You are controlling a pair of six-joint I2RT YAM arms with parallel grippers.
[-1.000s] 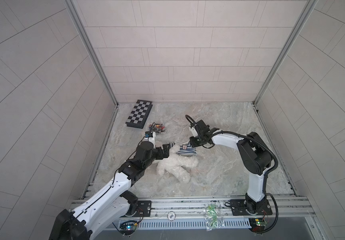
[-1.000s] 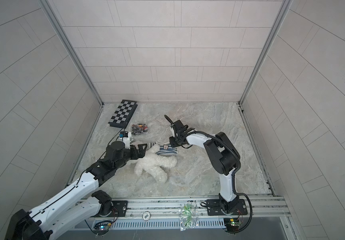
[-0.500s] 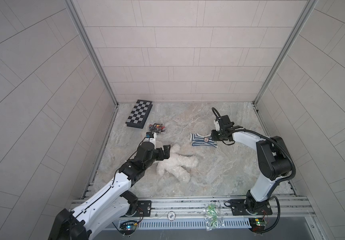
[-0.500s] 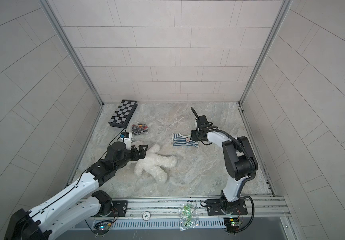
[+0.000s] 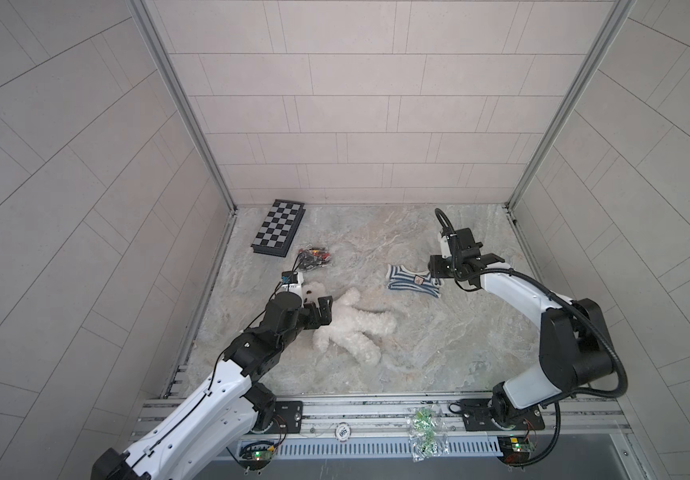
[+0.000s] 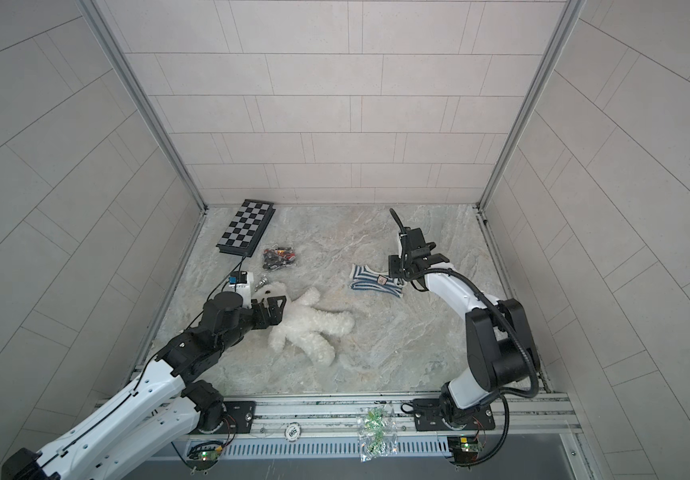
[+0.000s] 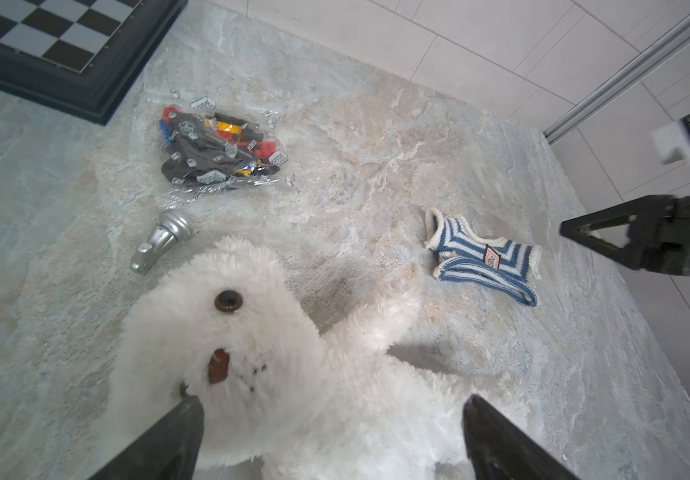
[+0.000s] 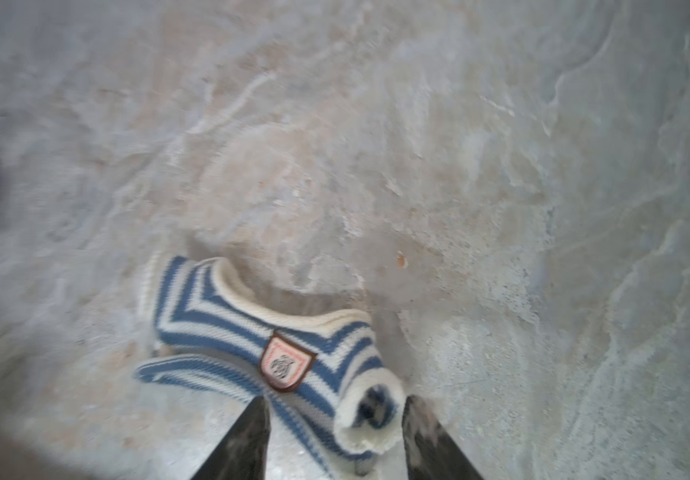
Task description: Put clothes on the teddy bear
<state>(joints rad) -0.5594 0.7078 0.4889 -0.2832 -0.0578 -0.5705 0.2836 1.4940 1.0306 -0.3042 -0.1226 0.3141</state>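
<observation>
Left gripper hangs over the teddy bear with its jaws spread wide on either side of the bear's chest, just below the face. The bear lies sprawled on the table. Right gripper, well apart from the bear, also has its jaws apart, with one sleeve of the striped shirt lying loose between them.

Inspector: In both top views, your left gripper hides part of the head of the fluffy white plush teddy bear.
Operator: And the wrist views?
Inspector: Your right wrist view is blurred, so the badge on the navy-and-white striped knitted shirt is unreadable. The left wrist view's edge cuts off the black-framed chequered board.
</observation>
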